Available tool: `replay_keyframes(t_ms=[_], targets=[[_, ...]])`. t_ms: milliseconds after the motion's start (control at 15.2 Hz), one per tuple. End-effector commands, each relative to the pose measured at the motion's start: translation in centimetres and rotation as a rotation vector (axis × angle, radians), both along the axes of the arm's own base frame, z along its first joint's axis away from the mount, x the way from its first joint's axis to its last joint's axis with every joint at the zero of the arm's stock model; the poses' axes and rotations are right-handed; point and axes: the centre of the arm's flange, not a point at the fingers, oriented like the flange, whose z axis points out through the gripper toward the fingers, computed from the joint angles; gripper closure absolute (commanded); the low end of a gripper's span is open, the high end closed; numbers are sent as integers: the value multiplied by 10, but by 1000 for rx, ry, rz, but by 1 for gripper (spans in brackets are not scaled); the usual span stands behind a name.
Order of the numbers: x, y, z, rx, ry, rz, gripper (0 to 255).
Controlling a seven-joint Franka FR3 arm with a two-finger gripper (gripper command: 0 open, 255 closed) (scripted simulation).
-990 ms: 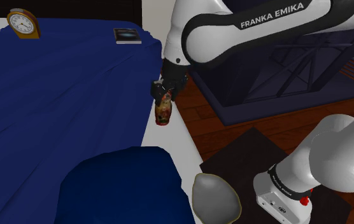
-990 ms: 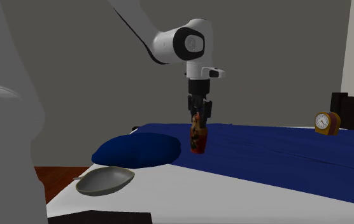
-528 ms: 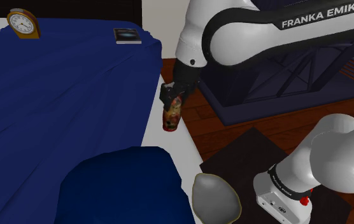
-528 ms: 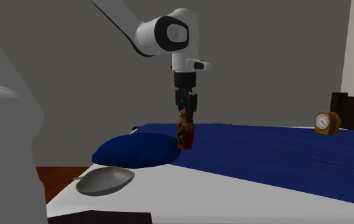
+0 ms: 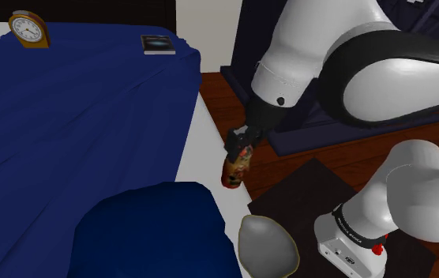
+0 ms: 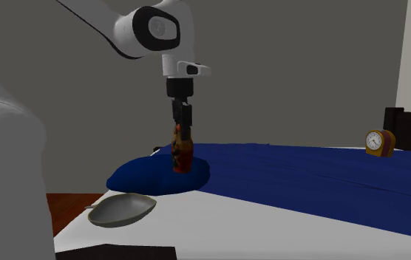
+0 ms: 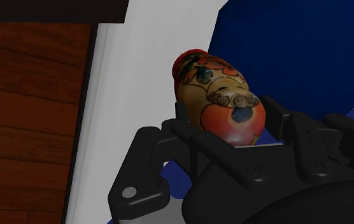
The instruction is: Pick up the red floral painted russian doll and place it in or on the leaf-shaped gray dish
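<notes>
A red floral painted doll (image 5: 235, 169) hangs in the air, clasped at its top by my black gripper (image 5: 242, 143), which is shut on it. In the shoulder view it hovers over the bed's white edge, above and slightly left of the grey leaf-shaped dish (image 5: 266, 246). The second exterior view has the doll (image 6: 181, 152) in front of the blue pillow, up and to the right of the dish (image 6: 122, 209); the gripper (image 6: 181, 122) points straight down. Seen from the wrist, the doll (image 7: 219, 98) sits tight between both fingers (image 7: 179, 114).
A blue blanket (image 5: 60, 118) covers most of the bed. A blue pillow (image 5: 151, 233) lies beside the dish. A small wooden clock (image 5: 28, 29) and a framed picture (image 5: 157, 44) stand at the far end. Wooden floor (image 5: 242, 142) and the dark stand (image 5: 305, 197) border the bed.
The arm has carried the doll toward the dish: down and right in the shoulder view, leftward in the second exterior view. The grip on the doll has held.
</notes>
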Motion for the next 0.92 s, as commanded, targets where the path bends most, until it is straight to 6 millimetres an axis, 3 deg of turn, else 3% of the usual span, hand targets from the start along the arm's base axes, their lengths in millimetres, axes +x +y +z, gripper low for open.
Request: replay_keyframes(t_ms=[0, 792, 858], targets=[[-27, 1, 5, 0, 0, -1, 255], [-184, 4, 25, 0, 0, -1, 255], [-188, 4, 25, 0, 0, -1, 255]])
